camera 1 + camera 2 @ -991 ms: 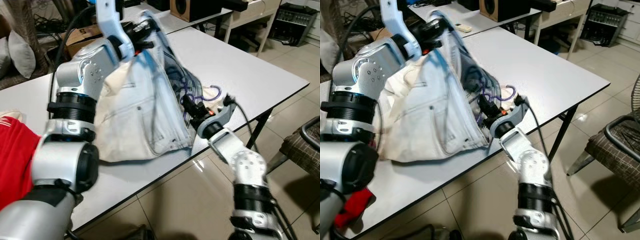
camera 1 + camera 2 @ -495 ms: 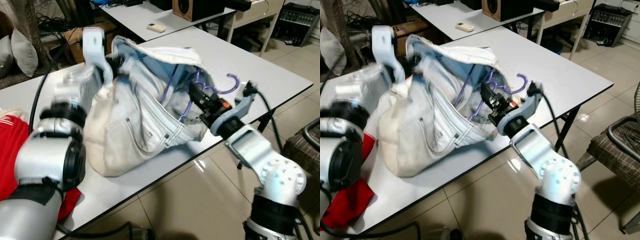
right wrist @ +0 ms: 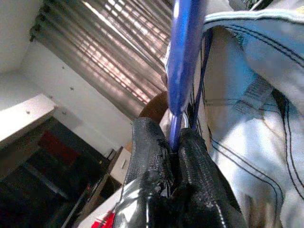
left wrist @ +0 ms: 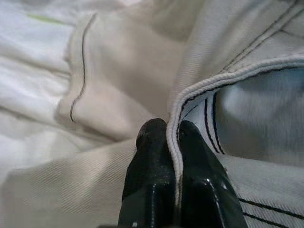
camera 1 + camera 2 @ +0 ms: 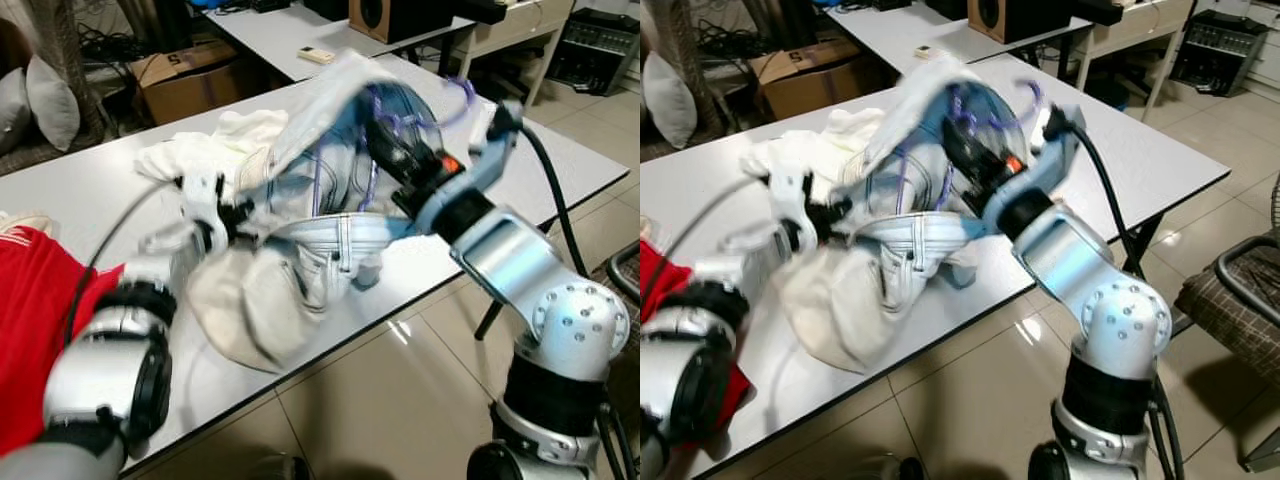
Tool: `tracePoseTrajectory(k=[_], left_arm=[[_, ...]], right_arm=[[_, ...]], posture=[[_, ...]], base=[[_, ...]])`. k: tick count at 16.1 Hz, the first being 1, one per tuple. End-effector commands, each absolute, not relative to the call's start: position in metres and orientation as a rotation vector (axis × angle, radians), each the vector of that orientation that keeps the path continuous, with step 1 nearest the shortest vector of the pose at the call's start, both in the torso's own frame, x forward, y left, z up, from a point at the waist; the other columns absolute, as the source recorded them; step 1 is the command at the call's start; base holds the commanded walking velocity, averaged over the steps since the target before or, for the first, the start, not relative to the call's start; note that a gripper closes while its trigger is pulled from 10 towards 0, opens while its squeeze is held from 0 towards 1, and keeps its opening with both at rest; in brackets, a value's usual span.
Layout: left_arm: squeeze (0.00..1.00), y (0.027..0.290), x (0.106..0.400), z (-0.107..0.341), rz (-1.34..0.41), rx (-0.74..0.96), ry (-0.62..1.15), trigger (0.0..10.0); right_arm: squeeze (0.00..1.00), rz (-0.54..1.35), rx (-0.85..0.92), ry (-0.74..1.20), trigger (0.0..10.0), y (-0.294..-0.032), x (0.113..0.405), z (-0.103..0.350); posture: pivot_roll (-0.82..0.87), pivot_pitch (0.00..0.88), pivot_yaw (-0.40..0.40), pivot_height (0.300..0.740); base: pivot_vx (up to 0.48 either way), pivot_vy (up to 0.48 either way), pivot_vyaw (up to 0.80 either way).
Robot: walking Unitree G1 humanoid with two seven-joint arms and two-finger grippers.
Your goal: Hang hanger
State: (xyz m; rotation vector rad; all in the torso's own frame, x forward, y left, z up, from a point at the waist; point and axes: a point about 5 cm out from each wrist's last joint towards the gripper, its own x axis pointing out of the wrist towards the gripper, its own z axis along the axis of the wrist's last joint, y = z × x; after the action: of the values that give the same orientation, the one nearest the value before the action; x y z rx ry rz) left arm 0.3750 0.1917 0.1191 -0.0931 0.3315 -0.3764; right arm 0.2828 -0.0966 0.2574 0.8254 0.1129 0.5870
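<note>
— Above the white desk, where is the hanger?
— Raised inside the pale denim jeans; the right end effector, arm reaching up and forward, pinches its thin blue-purple plastic bar.
— And the left arm?
— Stretched low over the desk; the left end effector is clamped on the jeans' thick stitched waist edge. Soft white cloth lies behind.

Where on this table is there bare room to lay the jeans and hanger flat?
Bare tabletop lies on the robot's right, between the jeans and the table's far corner. A narrower strip runs along the near edge. The middle is crowded: jeans, purple hanger, white cloth. A red garment covers the left end.
</note>
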Motion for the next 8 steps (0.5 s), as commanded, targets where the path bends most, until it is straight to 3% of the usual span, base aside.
tracePoseTrajectory(k=[1, 8], left_arm=[[0.0, 0.2006, 0.3661, 0.111, -0.392, -0.107, 0.334, 10.0], [0.0, 0.2028, 0.3617, 0.119, -0.424, -0.156, 0.272, 10.0]], right_arm=[[0.0, 0.638, 0.809, 0.012, 10.0, -0.0979, 0.2769, 0.281], [0.0, 0.624, 0.775, 0.009, 10.0, -0.0998, 0.2801, 0.2804]], posture=[[-0.01, 0.013, 0.076, 0.74], [-0.01, 0.015, 0.074, 0.74]], base=[[0.0, 0.0, 0.0], [0.0, 0.0, 0.0]])
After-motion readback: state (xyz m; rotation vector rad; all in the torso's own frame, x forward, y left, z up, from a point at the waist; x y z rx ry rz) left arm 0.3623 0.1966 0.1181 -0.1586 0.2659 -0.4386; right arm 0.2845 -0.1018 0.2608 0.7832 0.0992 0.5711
